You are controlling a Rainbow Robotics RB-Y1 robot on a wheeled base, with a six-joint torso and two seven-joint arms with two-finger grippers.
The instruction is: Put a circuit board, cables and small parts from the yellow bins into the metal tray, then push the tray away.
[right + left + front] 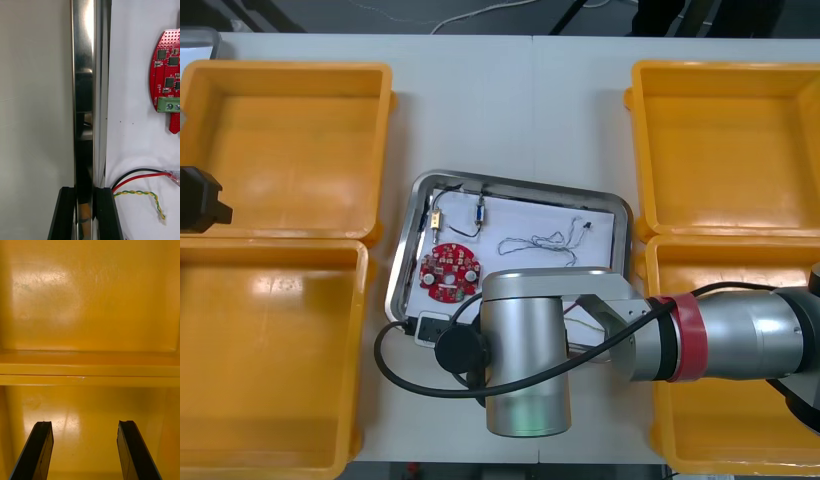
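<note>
The metal tray [408, 232] lies between the yellow bins, white inside. In it are a round red circuit board [448, 270], a thin dark cable [542, 241] and two small metal parts [437, 219]. My right arm [525, 365] covers the tray's near edge. In the right wrist view my right gripper [87, 191] is shut on the tray's shiny rim [84, 93], one finger outside and one inside. Past the inner finger lie a red and black cable [138, 175], a green and yellow cable [144, 194] and the circuit board [167, 80]. My left gripper [85, 425] hangs open over the left bins.
Two yellow bins stand at the left [290, 150] [270, 350] and two at the right [725, 150] [740, 440], all bare inside. The left arm [200, 198] sits at the table's left edge. Bare table [510, 110] stretches beyond the tray's far side.
</note>
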